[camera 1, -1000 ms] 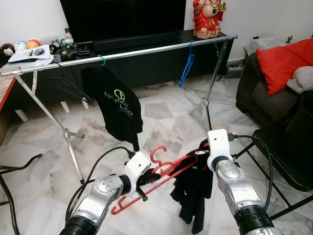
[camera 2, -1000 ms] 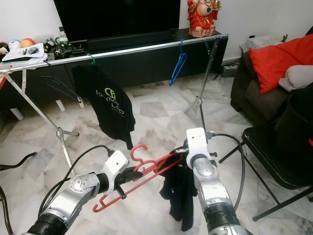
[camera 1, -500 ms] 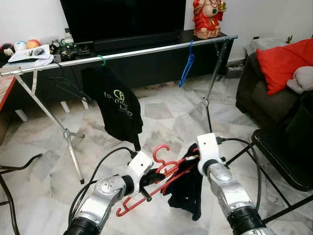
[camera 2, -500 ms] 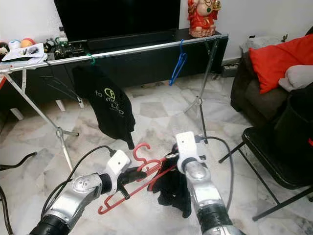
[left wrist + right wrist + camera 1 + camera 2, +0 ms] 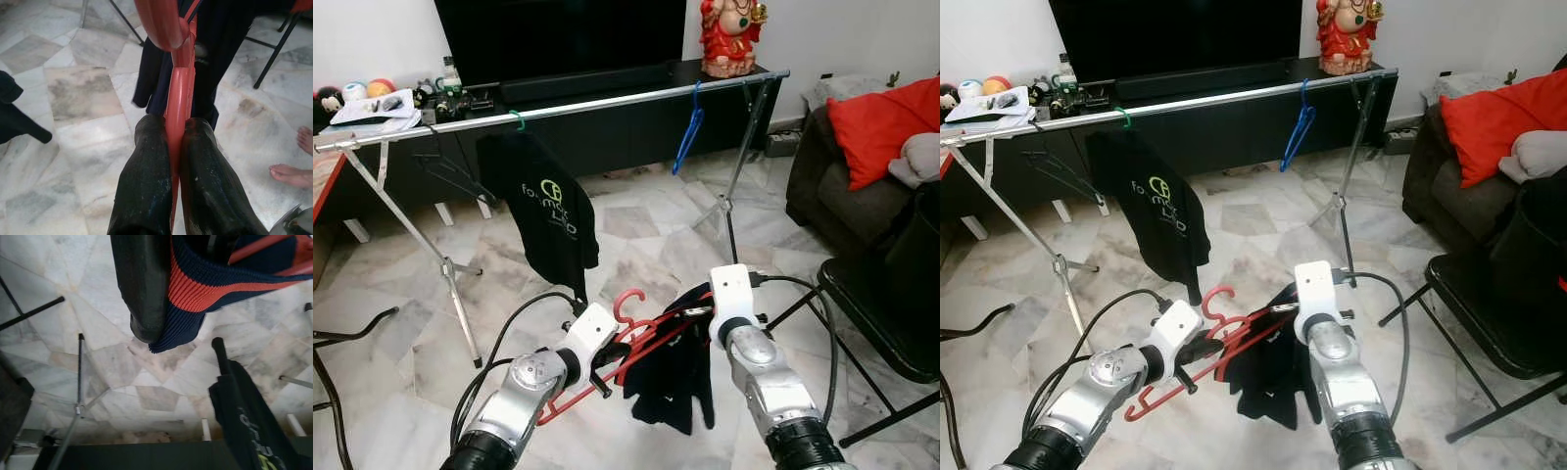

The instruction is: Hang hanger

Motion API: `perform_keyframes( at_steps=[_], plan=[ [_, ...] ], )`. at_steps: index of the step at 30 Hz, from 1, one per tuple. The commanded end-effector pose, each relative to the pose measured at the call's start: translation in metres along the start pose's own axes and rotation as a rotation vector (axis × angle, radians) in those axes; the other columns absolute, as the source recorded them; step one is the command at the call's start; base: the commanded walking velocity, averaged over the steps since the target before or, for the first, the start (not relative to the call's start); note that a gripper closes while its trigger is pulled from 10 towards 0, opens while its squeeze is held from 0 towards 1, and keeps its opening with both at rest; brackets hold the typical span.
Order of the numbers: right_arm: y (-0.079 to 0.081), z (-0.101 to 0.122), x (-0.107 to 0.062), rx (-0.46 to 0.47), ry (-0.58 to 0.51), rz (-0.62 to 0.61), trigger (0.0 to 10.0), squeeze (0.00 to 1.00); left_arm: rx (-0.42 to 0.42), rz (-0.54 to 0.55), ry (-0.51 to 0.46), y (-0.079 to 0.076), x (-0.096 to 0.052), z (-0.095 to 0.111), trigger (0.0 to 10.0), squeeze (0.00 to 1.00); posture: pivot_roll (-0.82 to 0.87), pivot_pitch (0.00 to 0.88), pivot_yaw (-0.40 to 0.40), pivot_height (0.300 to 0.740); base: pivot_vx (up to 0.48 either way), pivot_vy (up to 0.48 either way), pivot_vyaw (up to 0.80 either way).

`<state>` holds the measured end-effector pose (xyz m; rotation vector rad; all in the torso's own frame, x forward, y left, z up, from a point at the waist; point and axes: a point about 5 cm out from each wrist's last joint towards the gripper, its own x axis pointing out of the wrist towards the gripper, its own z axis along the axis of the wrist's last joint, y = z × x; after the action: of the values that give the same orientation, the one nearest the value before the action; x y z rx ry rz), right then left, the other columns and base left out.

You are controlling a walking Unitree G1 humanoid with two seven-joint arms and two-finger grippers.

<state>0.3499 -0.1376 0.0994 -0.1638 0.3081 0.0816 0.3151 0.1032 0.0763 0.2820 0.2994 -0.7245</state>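
A red plastic hanger (image 5: 641, 333) is held low over the marble floor, and my left gripper (image 5: 173, 125) is shut on its left arm. A dark navy garment (image 5: 671, 377) with an orange-striped edge (image 5: 195, 289) drapes over the hanger's right arm. My right gripper (image 5: 700, 315) is shut on that edge, just right of the hanger's hook. Beyond them a long silver rail (image 5: 548, 108) crosses the room on folding legs. It carries a black T-shirt (image 5: 553, 220) on a green hanger and a bare blue hanger (image 5: 686, 132).
A black TV console (image 5: 607, 127) with a red statue (image 5: 729, 34) stands behind the rail. A dark sofa with a red cushion (image 5: 881, 122) and a black folding chair (image 5: 876, 304) are at the right. A person's bare feet (image 5: 293, 171) rest on the floor nearby.
My right gripper has moved left toward the left gripper, drawing the dark garment further along the hanger. The left gripper and the hanger have barely shifted.
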Motion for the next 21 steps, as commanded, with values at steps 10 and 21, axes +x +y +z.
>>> perform_keyframes(
  at_steps=[10,21],
  plan=[
    [0.013,0.010,-0.001,-0.001,-0.037,0.063,10.0,0.00,-0.002,0.021,-0.004,0.005,-0.001,0.002,10.0,0.00,0.05,0.073,0.041,0.740,0.000,0.000,0.00],
    [0.023,0.010,-0.003,-0.022,-0.040,0.147,10.0,0.00,-0.038,-0.011,-0.080,-0.003,0.003,0.011,10.0,0.00,0.05,0.070,0.041,0.740,0.000,0.000,0.00]
  ],
)
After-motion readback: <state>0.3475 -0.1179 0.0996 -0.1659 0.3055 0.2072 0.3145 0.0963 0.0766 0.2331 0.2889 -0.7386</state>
